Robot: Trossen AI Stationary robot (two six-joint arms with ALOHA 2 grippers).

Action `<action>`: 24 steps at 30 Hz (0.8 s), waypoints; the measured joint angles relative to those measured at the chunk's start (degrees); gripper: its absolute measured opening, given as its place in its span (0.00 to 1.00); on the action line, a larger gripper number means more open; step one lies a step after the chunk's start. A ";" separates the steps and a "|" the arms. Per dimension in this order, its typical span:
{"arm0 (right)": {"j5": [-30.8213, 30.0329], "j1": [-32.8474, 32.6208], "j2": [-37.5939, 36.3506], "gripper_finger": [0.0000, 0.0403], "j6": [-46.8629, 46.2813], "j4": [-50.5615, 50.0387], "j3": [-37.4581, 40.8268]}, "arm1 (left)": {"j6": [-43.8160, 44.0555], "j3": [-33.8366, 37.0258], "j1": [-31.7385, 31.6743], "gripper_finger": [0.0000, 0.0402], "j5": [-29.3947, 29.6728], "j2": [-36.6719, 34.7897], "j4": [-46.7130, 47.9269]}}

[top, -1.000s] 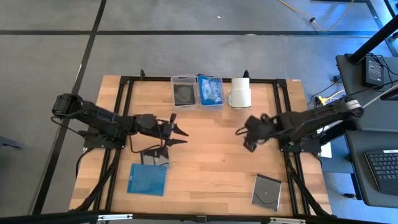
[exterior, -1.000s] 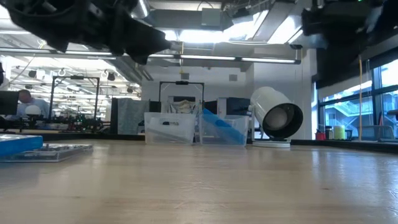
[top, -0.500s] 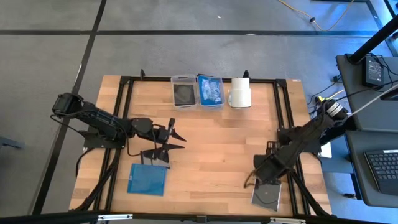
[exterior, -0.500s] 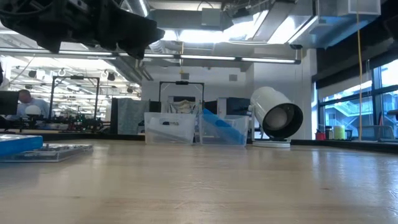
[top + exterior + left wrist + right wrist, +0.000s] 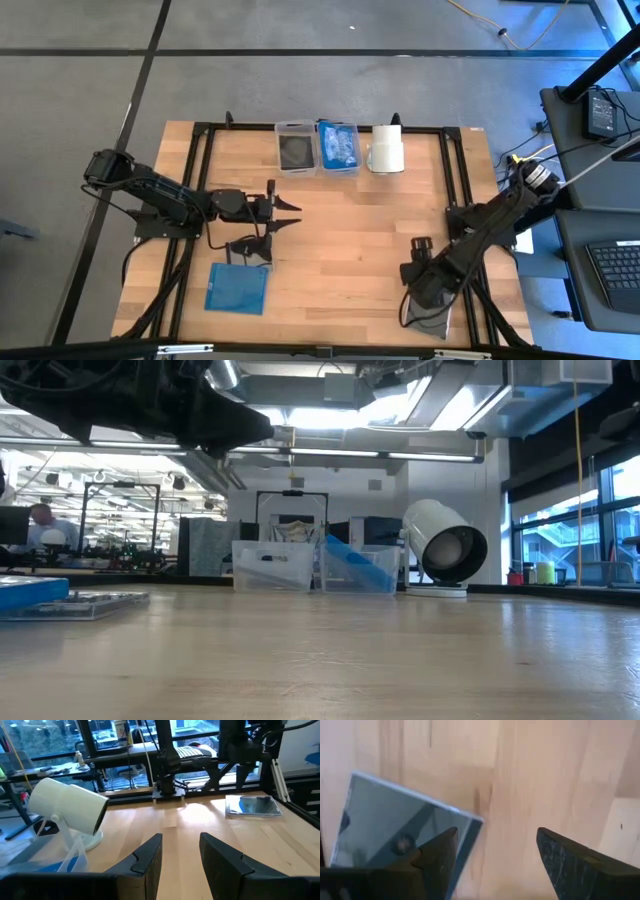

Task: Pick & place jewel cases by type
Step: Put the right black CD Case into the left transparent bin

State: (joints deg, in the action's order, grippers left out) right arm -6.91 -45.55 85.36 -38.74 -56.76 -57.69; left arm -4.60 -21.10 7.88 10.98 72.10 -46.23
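Near the front right corner of the pale wooden table (image 5: 340, 240), the right gripper (image 5: 492, 855) hangs over a dark grey, clear-lidded square jewel case (image 5: 395, 832) with a disc hub showing inside. Its 2 dark fingers (image 5: 570, 865) stand wide apart, one above the case's edge and the other over bare wood, and they hold nothing. From above, the right arm covers the back part of this case, leaving about its front half in sight.

On the table's left side the left gripper (image 5: 285, 213) is raised above the wood, pointing toward the middle. Its 2 fingers (image 5: 147, 857) are spread with a clear gap and are empty. Just in front of it lies a second dark grey jewel case (image 5: 250, 251), flat on the table, and touching or slightly overlapping that one is a translucent blue square jewel case (image 5: 238, 288) nearer the front edge.

At the back edge stand 2 clear rectangular plastic bins side by side. The left bin (image 5: 295, 149) holds dark cases; the right bin (image 5: 338, 146) holds blue ones, 1 leaning at a tilt in the low view. How many lie in each I cannot tell. Just beside them sits a white cylinder roll (image 5: 387, 150) on its stand.
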 joint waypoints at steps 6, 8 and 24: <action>-1.87 -0.79 2.49 0.68 -0.16 2.30 1.86 | -2.05 -0.03 0.00 0.32 0.04 0.00 -1.73; -1.66 -0.79 3.45 0.68 -1.63 2.64 3.64 | -2.14 -0.04 0.00 0.32 -0.09 0.00 -2.31; 1.51 -0.77 4.29 0.68 -4.50 9.55 10.75 | -2.19 -0.04 -0.04 0.32 -0.11 0.00 -2.44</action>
State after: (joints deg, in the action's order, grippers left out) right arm -5.40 -46.33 89.65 -43.25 -47.21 -46.94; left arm -6.79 -21.15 7.84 10.87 72.10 -48.67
